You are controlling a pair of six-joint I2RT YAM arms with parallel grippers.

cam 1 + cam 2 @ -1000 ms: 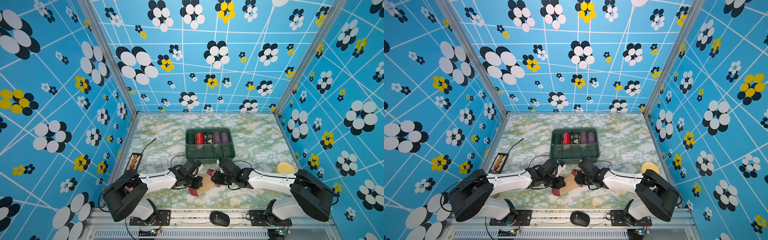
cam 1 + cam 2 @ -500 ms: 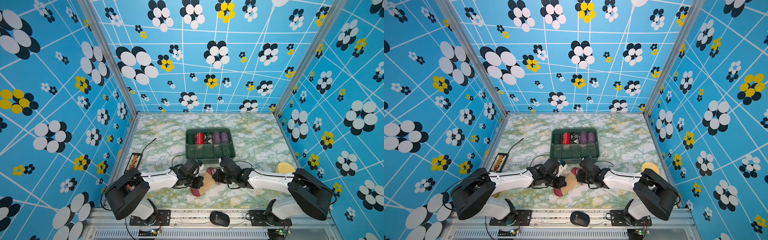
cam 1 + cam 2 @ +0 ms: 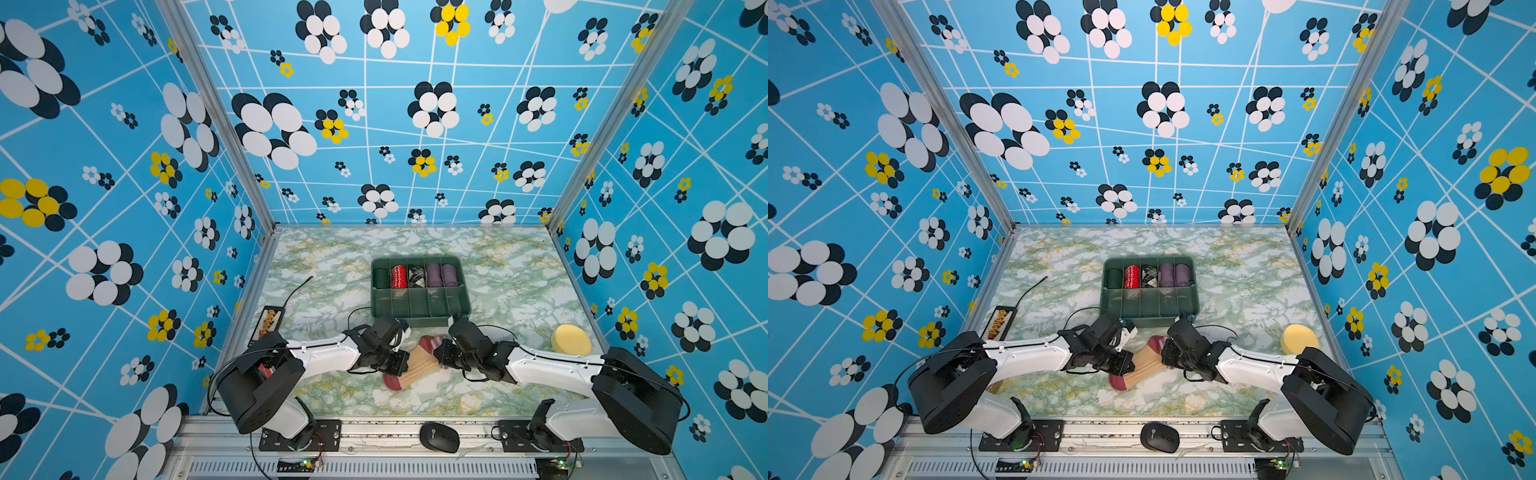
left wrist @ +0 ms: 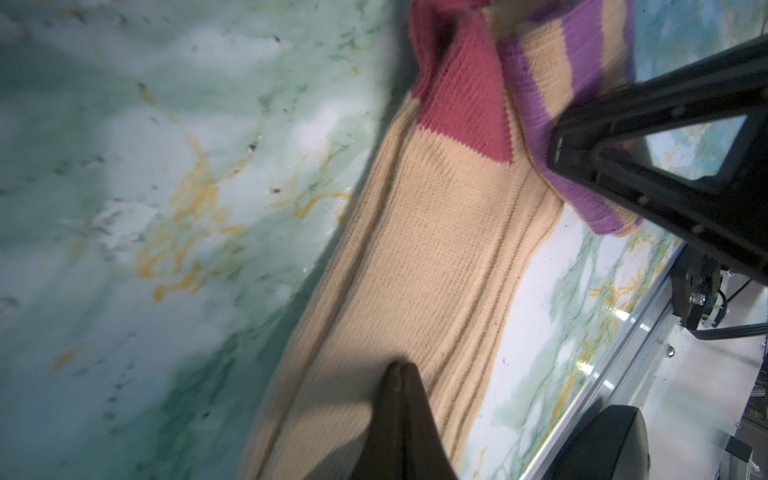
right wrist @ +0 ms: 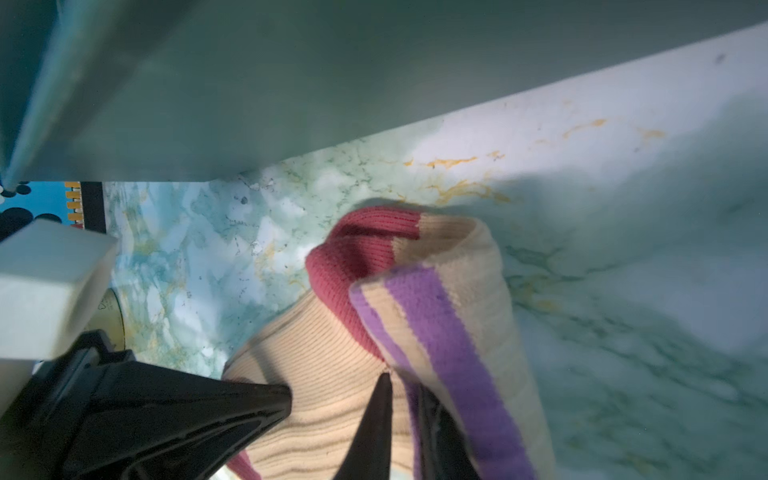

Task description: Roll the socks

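While the socks [image 3: 419, 365] lay lower centre on the worktop [image 3: 498, 291], we had the right gripper [image 5: 403, 388] pinching the striped cuff [image 5: 432, 316] and the left gripper [image 4: 401, 368] closed, pressing the tan middle. Shallow pinch could slip; fold would spring open.

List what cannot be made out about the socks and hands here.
- Cuff end of the socks: both top views, under the right hand.
- Whether the left hand pinches cloth: left wrist view, its shut tips hide this.
- Inside of the tray: right wrist view, its blurred wall blocks it.
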